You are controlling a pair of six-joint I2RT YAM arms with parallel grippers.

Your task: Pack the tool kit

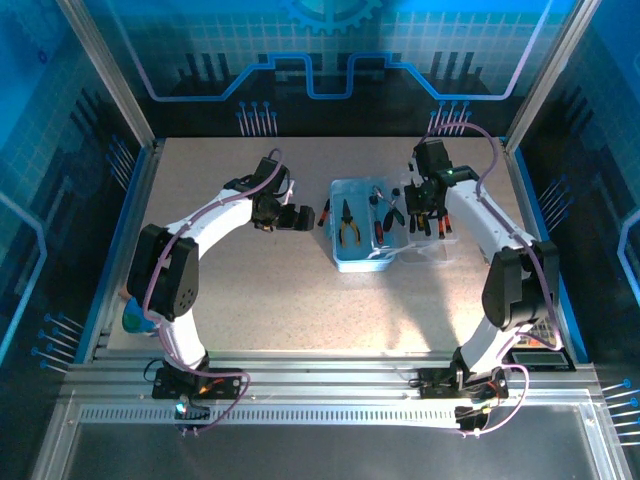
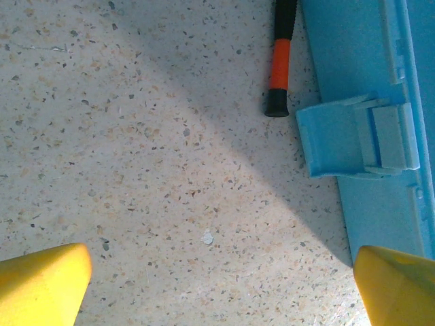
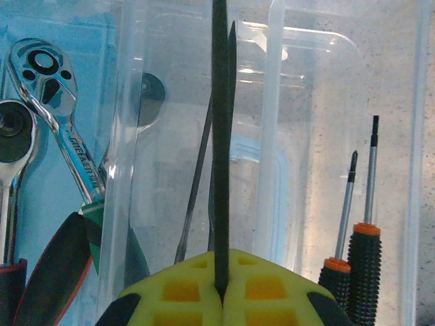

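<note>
Two pincers: your left pincer (image 2: 221,282) gapes wide over the desk (image 2: 136,136), red/black screwdriver (image 2: 280,61) lying just beside the blue case (image 2: 353,68); right pincer (image 3: 221,292) clamps a slim dark shaft (image 3: 219,136) over the clear lid (image 3: 312,88).

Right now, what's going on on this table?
A tool kit is being packed. The right fingers are shut on a slim dark tool above the clear lid, where two screwdrivers lie. The left fingers hang open beside the blue case; pliers are already inside.
</note>
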